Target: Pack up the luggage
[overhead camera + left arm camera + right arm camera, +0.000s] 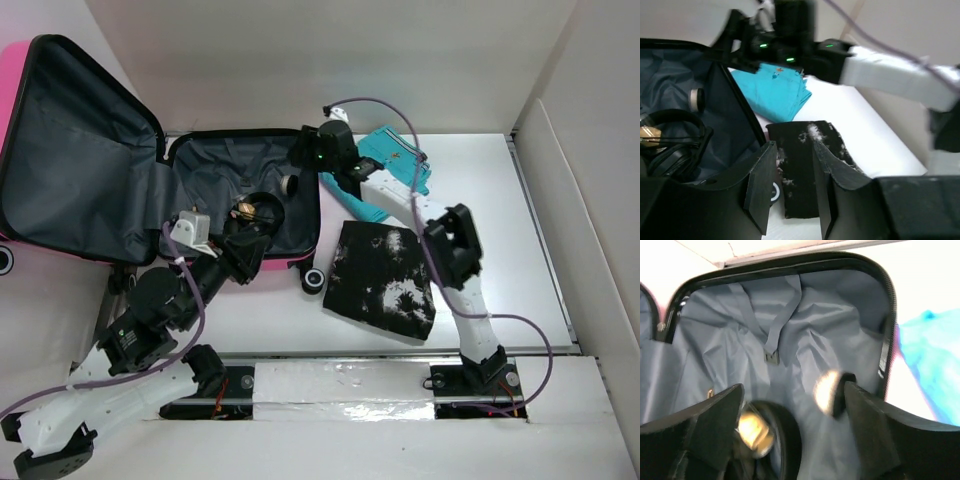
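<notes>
The pink luggage (18, 110) lies open at the left, lid raised, its grey-lined base (215, 165) holding black headphones (255, 212) and a small round white-and-black item (290, 185). My right gripper (303, 165) hovers open over the base. In the right wrist view its fingers (875, 430) straddle the lining (790, 330), the blurred round item (830, 392) just off the right finger and the headphones (765, 435) below. My left gripper (252, 250) is at the luggage's front edge, open and empty (792, 170), with a black-and-white patterned cloth (805, 165) beyond it.
A folded teal cloth (395, 165) lies at the back beside the luggage, under the right arm. The black-and-white patterned cloth (380, 280) lies on the white table in front of the right arm. White walls (560, 150) close off the table's right and back.
</notes>
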Available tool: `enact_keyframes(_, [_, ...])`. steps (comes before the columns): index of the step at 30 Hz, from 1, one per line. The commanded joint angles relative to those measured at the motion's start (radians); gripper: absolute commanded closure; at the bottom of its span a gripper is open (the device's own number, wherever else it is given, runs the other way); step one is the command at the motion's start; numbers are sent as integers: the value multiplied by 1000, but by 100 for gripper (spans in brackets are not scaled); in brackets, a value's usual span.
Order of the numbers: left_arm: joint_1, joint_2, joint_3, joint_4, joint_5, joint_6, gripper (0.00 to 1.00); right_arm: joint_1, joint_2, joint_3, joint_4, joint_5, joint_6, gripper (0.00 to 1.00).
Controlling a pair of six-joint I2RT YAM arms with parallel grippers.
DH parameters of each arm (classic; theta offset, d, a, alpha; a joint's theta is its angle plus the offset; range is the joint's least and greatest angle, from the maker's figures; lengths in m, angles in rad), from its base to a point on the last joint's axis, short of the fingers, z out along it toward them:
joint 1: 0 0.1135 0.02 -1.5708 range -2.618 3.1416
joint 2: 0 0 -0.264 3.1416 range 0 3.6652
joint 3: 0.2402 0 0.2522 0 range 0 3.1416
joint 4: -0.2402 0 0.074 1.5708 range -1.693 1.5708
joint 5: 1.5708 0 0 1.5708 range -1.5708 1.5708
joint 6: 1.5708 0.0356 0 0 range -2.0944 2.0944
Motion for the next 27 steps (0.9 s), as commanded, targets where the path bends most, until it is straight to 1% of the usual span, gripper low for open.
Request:
enact_keyframes(1, [5, 46, -10, 39, -23, -7, 69, -17, -291, -242, 185, 21, -68, 41])
enact_keyframes(3, [5, 81, -10, 39, -18, -3, 74, -51, -397, -411, 265, 21, -73, 69])
enact_keyframes(4, [5, 95, -10, 42, -14, 1, 81, -72, -492, -495, 287, 13, -68, 90])
enact_keyframes(5, [5, 110, -7, 42, 0, 2, 86, -118, -535, -648, 310, 3, -61, 98])
enact_keyframes(6, [5, 147, 1, 42, 8, 10, 92, -147, -571, -715, 339, -5, -56, 100])
enact_keyframes(7, [14, 165, 6, 41, 14, 10, 100, -176, -603, -773, 343, -19, -53, 100])
enact_keyframes(8, [14, 188, 12, 38, 24, 7, 100, -237, -649, -864, 343, -34, -39, 100])
enact_keyframes(11, [26, 273, 35, 39, 52, -7, 100, -327, -671, -933, 307, -60, -39, 99])
enact_keyframes(12, [26, 315, 55, 36, 55, -10, 100, -373, -662, -929, 241, -45, -42, 93])
enact_keyframes(13, [26, 337, 65, 31, 58, -22, 100, -397, -653, -923, 206, 2, -44, 68])
enact_keyframes(14, [26, 359, 81, 27, 57, -32, 100, -420, -642, -921, 183, 13, -45, 52])
enact_keyframes(15, [26, 392, 108, 25, 58, -39, 100, -468, -616, -927, 184, 13, -42, 40])
enact_keyframes(16, [26, 409, 121, 27, 55, -48, 100, -492, -597, -927, 190, 1, -42, 21])
enact_keyframes(17, [26, 425, 134, 31, 40, -74, 100, -515, -576, -921, 193, -37, -41, 17])
enact_keyframes(18, [26, 454, 165, 33, 23, -91, 100, -538, -527, -911, 195, -60, -39, 15])
enact_keyframes(19, [26, 469, 179, 47, 6, -104, 92, -571, -496, -874, 192, -76, -30, 13])
enact_keyframes(20, [26, 486, 194, 54, -33, -125, 88, -581, -464, -848, 179, -76, -3, 13])
enact_keyframes(23, [26, 573, 277, 56, -73, -139, 81, -595, -338, -724, 135, -123, 14, 13])
enact_keyframes(24, [26, 625, 329, 51, -75, -144, 79, -595, -309, -696, 98, -132, 19, 13])
enact_keyframes(25, [26, 650, 352, 41, -72, -144, 74, -605, -260, -674, 98, -148, 22, 13])
enact_keyframes(27, [26, 719, 404, 42, -61, -141, 68, -605, -223, -624, 104, -195, 40, 13])
